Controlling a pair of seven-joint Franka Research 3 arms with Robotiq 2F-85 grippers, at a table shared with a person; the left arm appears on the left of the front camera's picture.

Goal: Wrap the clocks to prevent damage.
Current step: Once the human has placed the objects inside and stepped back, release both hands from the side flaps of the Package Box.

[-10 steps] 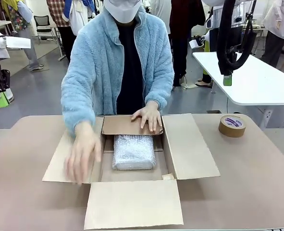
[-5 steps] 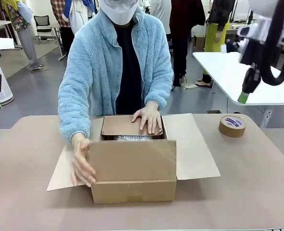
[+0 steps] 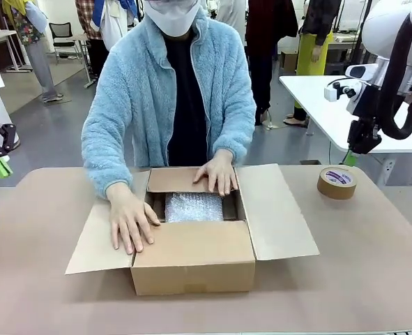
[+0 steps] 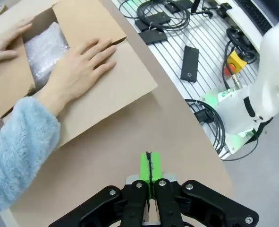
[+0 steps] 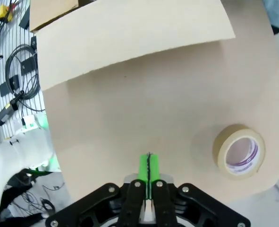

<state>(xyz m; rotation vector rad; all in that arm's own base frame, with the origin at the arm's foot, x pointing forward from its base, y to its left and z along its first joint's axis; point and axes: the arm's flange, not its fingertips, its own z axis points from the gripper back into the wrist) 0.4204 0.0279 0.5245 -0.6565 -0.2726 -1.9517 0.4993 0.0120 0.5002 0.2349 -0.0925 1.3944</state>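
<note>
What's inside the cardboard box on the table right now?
A bubble-wrapped bundle lies in the cardboard box, seen between the folded near and far flaps. The wrap hides what it holds, and the flaps cover the rest.

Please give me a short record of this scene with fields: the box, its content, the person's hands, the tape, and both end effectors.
box: cardboard box on the table; near flap and far flap folded in, side flaps spread open
content: bubble-wrapped bundle, seen through the gap between the folded flaps
person's hands: one hand flat on the near flap, other hand on the far flap
tape: tape roll lying flat, apart from the box
left end effector: shut, holding nothing, above the table
right end effector: shut, holding nothing, above the table near the tape roll
</note>
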